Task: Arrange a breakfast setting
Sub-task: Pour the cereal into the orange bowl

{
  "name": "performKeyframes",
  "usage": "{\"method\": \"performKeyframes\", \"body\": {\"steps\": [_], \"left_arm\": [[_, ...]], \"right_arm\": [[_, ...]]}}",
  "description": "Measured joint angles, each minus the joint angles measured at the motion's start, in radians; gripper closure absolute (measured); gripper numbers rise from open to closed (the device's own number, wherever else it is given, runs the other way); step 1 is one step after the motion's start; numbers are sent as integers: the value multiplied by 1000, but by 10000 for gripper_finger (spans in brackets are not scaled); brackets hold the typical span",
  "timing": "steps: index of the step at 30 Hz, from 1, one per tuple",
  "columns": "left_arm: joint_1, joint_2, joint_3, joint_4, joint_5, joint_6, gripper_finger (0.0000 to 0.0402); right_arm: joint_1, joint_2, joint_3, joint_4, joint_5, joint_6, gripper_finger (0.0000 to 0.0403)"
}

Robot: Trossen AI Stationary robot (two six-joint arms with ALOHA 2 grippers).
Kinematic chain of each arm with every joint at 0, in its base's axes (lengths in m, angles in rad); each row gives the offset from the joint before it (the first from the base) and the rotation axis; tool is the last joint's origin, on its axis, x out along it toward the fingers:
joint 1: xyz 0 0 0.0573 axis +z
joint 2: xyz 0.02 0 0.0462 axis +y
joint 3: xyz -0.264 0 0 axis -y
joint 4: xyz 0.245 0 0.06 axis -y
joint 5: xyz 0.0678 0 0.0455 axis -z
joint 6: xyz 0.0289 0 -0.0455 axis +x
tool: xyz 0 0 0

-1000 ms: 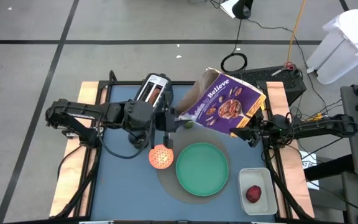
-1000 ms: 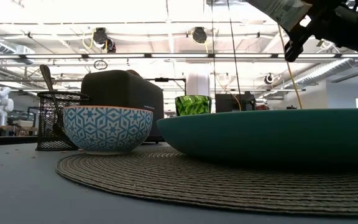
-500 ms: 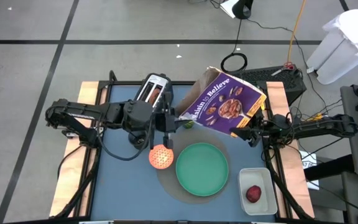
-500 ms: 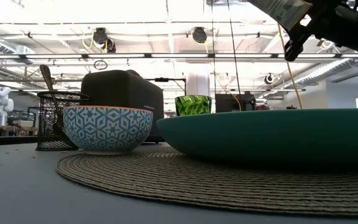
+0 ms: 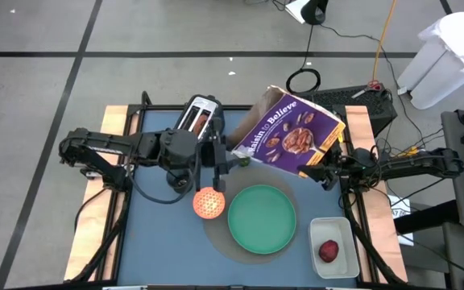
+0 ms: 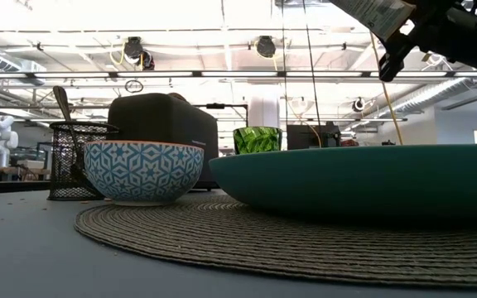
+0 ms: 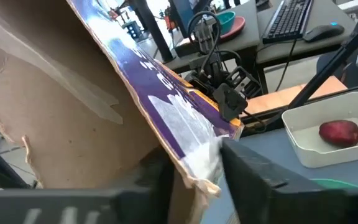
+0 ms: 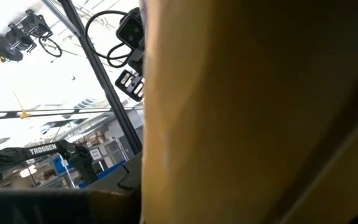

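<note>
Cereal box [image 5: 290,135] hangs tilted above the table [image 5: 159,242], behind the green plate [image 5: 262,219]. My left end effector [image 5: 220,160] has loosened since a second ago, fingers now parted around the box's torn corner. Right end effector [image 5: 326,167] clamps its opposite corner. Orange bowl [image 5: 208,204] sits beside the plate; toaster [image 5: 200,115] behind.

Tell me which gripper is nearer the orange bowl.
Left. The left gripper hovers just behind the orange bowl, at the cereal box flap; the right gripper holds the box's far end.
</note>
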Motion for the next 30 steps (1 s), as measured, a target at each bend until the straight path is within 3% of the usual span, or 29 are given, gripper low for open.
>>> {"method": "performKeyframes", "body": {"steps": [4, 7, 12, 23, 26, 30], "left_arm": [[0, 0, 0, -1, -1, 0, 200], [-9, -16, 0, -32, -2, 0, 185], [-26, -72, 1, -131, -4, -28, 181], [-36, -214, 0, -433, -2, -240, 181], [-36, -254, -10, -540, -5, -337, 181], [-37, -334, -138, -510, -34, -402, 181]], "right_arm": [[0, 0, 0, -4, -1, -6, 223], [0, 0, 0, -7, -3, -5, 223], [-2, 0, 0, -30, -10, -5, 224], [-2, 0, 3, -45, -5, -53, 224], [-2, 0, 46, -120, -7, -86, 224], [-2, 0, 139, -302, -10, -162, 224]]}}
